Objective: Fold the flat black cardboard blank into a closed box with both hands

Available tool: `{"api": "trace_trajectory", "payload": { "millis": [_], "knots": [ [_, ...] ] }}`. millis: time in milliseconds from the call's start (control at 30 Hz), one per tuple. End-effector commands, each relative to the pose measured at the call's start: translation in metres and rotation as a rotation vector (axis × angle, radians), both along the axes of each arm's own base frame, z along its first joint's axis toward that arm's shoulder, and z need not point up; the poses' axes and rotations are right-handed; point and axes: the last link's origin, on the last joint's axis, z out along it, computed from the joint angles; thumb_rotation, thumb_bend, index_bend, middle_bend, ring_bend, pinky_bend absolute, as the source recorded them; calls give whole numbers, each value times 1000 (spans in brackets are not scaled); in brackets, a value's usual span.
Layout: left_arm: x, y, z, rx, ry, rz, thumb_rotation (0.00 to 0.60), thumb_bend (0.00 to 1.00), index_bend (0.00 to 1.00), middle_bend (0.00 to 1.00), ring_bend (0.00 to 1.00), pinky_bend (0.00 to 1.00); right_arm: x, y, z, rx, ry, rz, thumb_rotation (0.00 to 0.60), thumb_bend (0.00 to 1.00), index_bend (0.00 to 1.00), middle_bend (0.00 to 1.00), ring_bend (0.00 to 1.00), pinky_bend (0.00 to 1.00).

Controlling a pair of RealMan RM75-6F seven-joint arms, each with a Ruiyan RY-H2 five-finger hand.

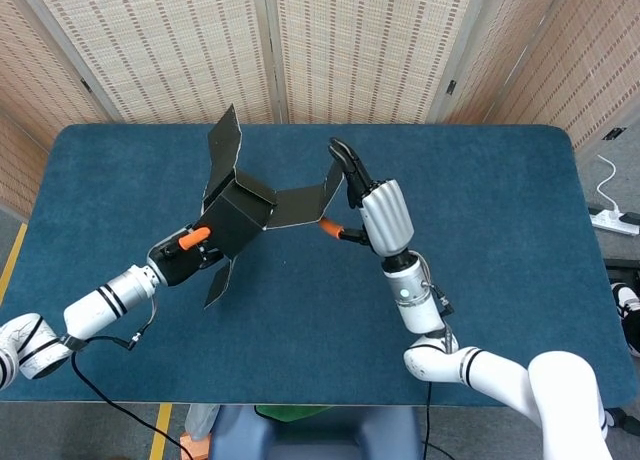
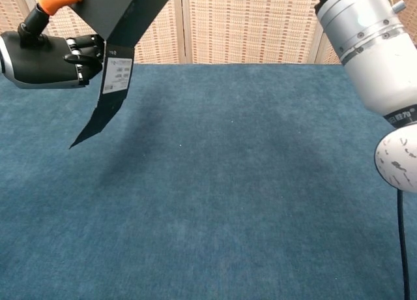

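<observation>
The black cardboard blank [image 1: 238, 212] is partly folded into an open box shape and held above the blue table [image 1: 500, 180]. My left hand [image 1: 183, 254] grips its lower left side, with the orange-tipped thumb on the outer wall. One flap stands up at the back, one hangs down [image 2: 114, 91] with a white label, and one long flap [image 1: 300, 204] reaches right. My right hand [image 1: 362, 202] is spread at that flap's end, with fingers [image 1: 344, 166] along its far edge and the thumb below it. In the chest view the left hand [image 2: 52, 49] holds the blank [image 2: 127, 10] at the top left.
The blue cloth covers the whole table. Woven screens [image 1: 350, 40] stand behind it. A white power strip [image 1: 612, 220] lies on the floor to the right. In the chest view my right forearm [image 2: 371, 49] fills the upper right.
</observation>
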Motion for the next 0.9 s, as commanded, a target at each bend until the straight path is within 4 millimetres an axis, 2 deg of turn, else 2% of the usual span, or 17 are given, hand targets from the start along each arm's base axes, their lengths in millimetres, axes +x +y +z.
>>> {"api": "trace_trajectory", "payload": {
  "millis": [33,400,533,800,900],
  "knots": [
    [-5,6,4,-10,-34,19,600,236,333,315,577,845,-6,2,0,5,-1,-8,600,46,0,4,681,1000],
    [-14,17,10,-16,-71,49,600,238,333,315,578,845,-24,8,5,1,-73,-34,600,21,0,3,675,1000],
    [-13,19,11,-13,-72,34,600,237,333,315,577,845,-28,7,2,16,-69,-45,600,21,0,71,677,1000],
    [0,10,0,-38,-39,-40,600,239,333,315,577,845,0,-2,-4,28,-78,-4,600,32,5,201,720,1000],
    [5,7,-5,-44,-16,-68,600,238,333,315,577,845,12,-4,-7,20,-82,14,600,48,48,250,741,1000]
  ]
}}
